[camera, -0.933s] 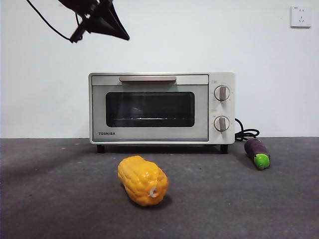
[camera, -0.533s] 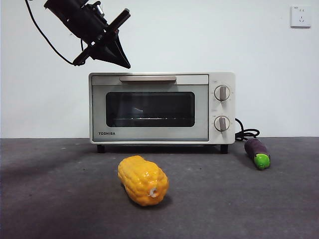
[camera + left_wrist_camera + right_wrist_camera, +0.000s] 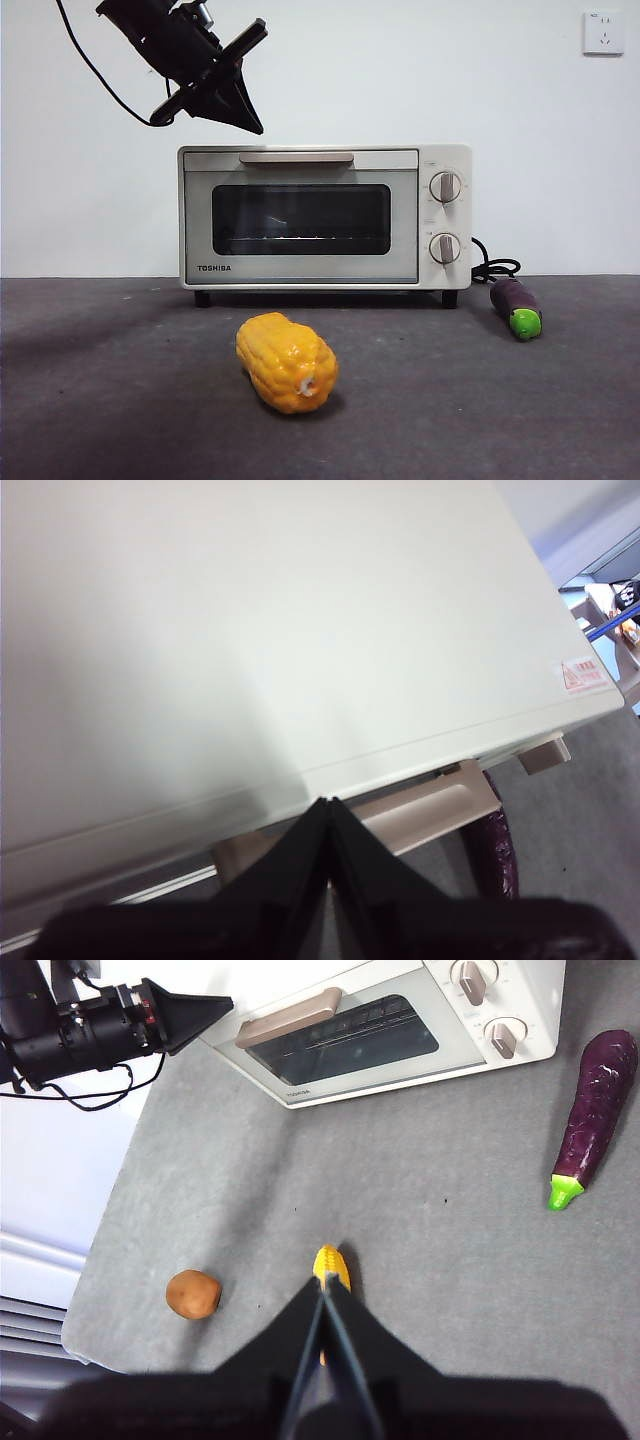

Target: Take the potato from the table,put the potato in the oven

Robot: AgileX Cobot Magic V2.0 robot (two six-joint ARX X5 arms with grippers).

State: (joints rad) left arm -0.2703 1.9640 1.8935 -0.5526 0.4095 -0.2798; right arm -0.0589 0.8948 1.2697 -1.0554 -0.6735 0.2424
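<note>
The potato (image 3: 193, 1293), a small brown ball, lies on the grey table (image 3: 430, 1230) near its edge, left of the corn; the front view does not show it. The cream oven (image 3: 320, 215) stands at the back with its glass door closed. My left gripper (image 3: 258, 128) hangs shut just above the oven's front left top corner. In its own view the shut left gripper (image 3: 328, 805) points over the oven top (image 3: 280, 630) toward the beige handle (image 3: 425, 815). My right gripper (image 3: 323, 1295) is shut and empty, high above the table over the corn.
A bumpy yellow corn cob (image 3: 287, 361) lies in front of the oven, mid-table. A purple eggplant (image 3: 516, 308) with a green tip rests to the oven's right beside the black cord (image 3: 495, 268). The oven's two knobs (image 3: 445, 187) face forward.
The left arm has come down from the top edge toward the oven's top left corner, then held nearly still. The corn, eggplant and oven have not moved.
</note>
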